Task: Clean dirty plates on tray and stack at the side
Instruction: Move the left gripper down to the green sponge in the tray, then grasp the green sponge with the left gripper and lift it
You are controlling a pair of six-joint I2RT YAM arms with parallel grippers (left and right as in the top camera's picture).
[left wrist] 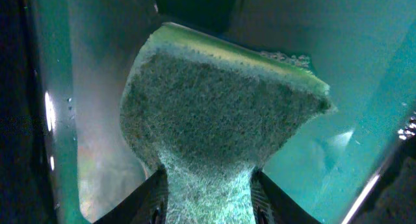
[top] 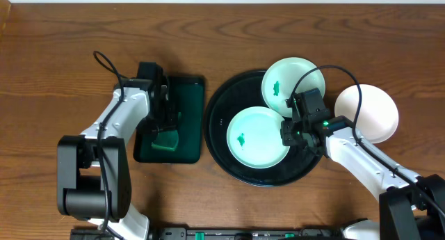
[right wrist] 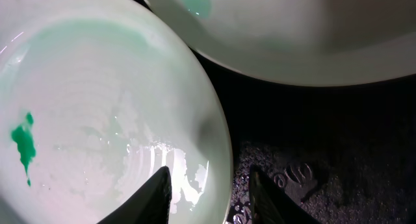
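Smeared plate is lying flat on the black tray, and its rim is straddled by the right gripper. One fingertip is hung over the wet white inside, and the other is set just outside the edge above the tray's dark floor. Those jaws are parted, with a sliver of gap seen on the outer side, so nothing is judged to be gripped. The rim is merely bracketed, most likely so that the plate can be pinched by its edge and steadied for wiping. A green smear is seen well off to the inner finger's side, not yet wiped. Just ahead of the fingertips a second plate is parked close beside the first, also marked with green. A third plate is set off the tray, back behind the right wrist. It looks clean, so that spot is taken to be the stacking place. Over at the left gripper, the jaws are clenched on the narrow end of a sponge. It is squeezed to a waist between the fingers and flared out ahead of them. It is held low over the green tray, presumably so that drips are caught there.
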